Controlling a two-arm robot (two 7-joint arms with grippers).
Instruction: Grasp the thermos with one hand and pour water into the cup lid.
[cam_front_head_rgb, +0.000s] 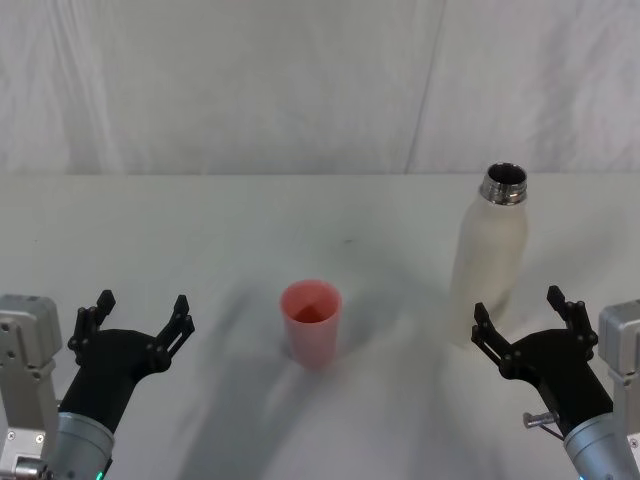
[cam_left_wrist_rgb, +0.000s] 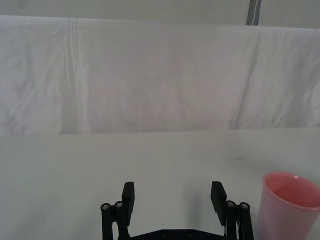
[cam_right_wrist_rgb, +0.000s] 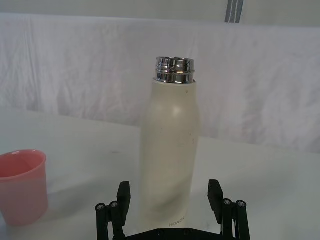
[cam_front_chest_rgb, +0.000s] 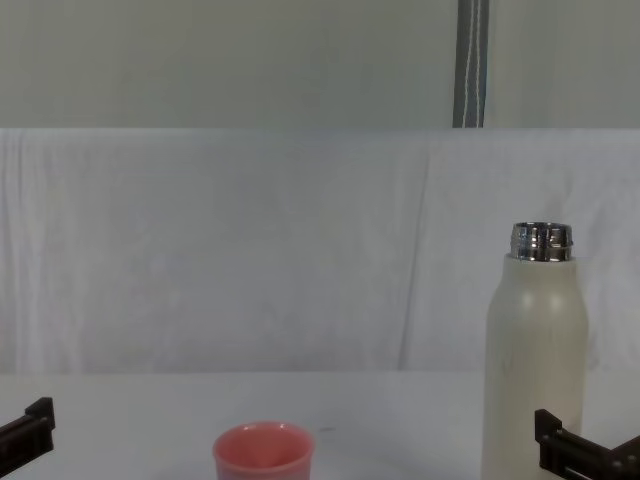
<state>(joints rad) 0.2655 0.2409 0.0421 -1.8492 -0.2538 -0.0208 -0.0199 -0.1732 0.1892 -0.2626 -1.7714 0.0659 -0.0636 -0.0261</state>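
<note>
A white surface (cam_front_head_rgb: 200, 240) covered with a pale cloth runs to a far edge, and behind it hangs a wrinkled white cloth backdrop (cam_front_chest_rgb: 250, 250). Above the backdrop, the chest view shows a plain grey-green wall (cam_front_chest_rgb: 200, 60) with a grey vertical strip (cam_front_chest_rgb: 472, 62) at the right.

The tall cream-white matte cylindrical thermos (cam_front_head_rgb: 490, 262) with a shiny threaded steel neck stands upright at the right of the surface, its mouth uncapped. The small round pink cup lid (cam_front_head_rgb: 311, 321) stands upright near the middle, well apart from the thermos and to its left.

The right end effector (cam_front_head_rgb: 524, 318), black-fingered on a light grey boxy wrist housing, sits at the near right just in front of the thermos base, its fingers spread wide; in the right wrist view they flank the lower body of the bottle without touching it. The left end effector (cam_front_head_rgb: 138, 315) rests at the near left, also spread wide and holding nothing, with the cup lid off to its right.

The chest view cuts off the thermos base and the lower part of the cup lid, and whether the cup lid or the thermos holds any water cannot be told
</note>
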